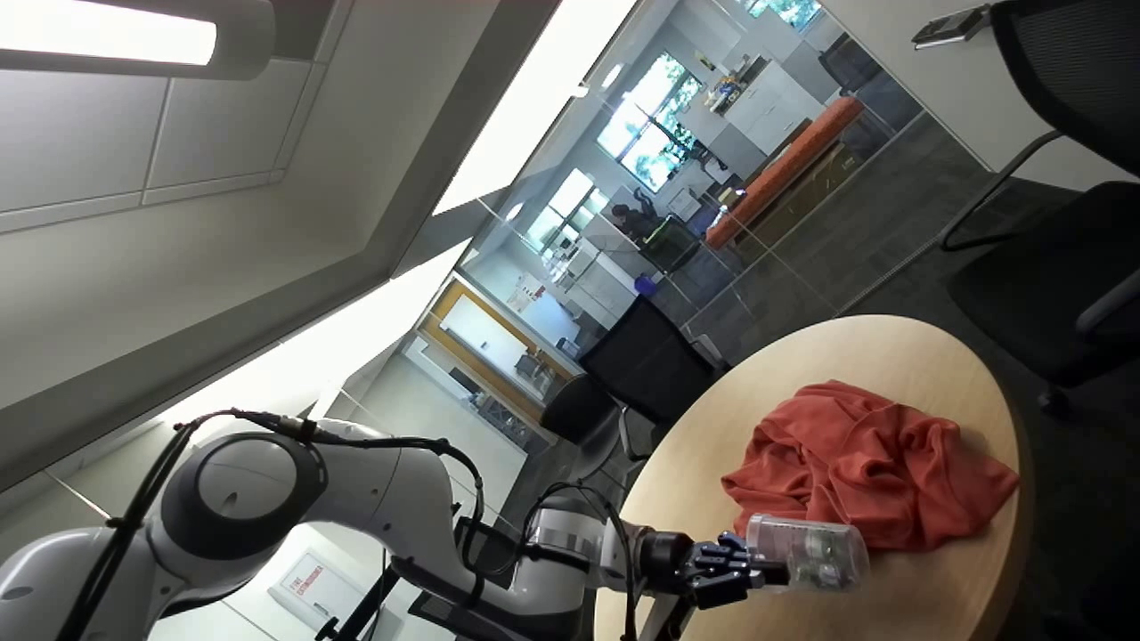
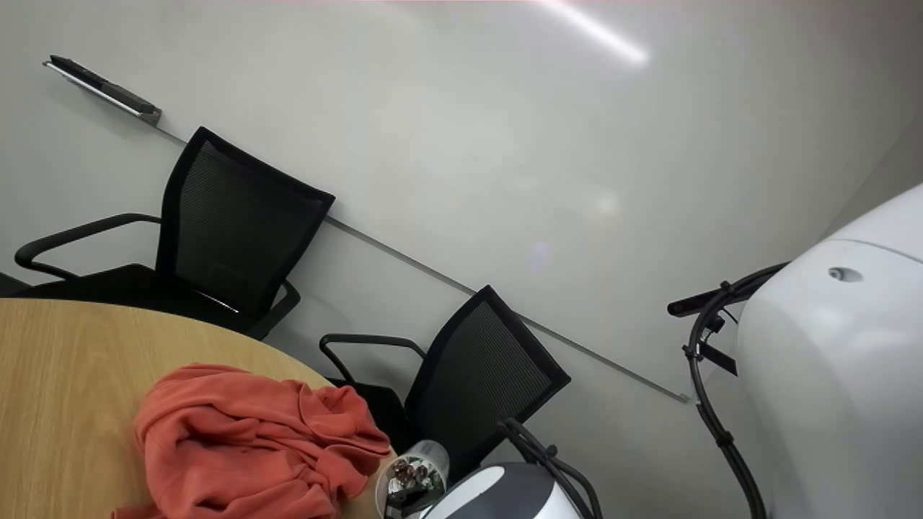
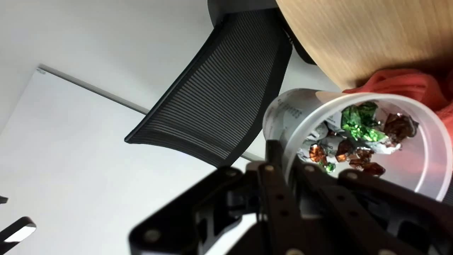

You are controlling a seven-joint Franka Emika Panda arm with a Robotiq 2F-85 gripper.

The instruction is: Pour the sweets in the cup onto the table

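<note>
Your fingers (image 3: 274,151) clasp the cup (image 3: 299,108), sweets (image 3: 359,131) inside; you look poised to pour, so next tip it over bare worktop (image 1: 864,345) (clear of the red cloth (image 1: 855,463)).

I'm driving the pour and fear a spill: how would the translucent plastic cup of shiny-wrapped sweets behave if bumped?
The translucent plastic cup would probably flex where the black gripper pinches its thin wall at the rim. The shiny-wrapped sweets lie jumbled inside, so they may slide toward the open mouth. Its curved side could let it roll if dropped.
</note>
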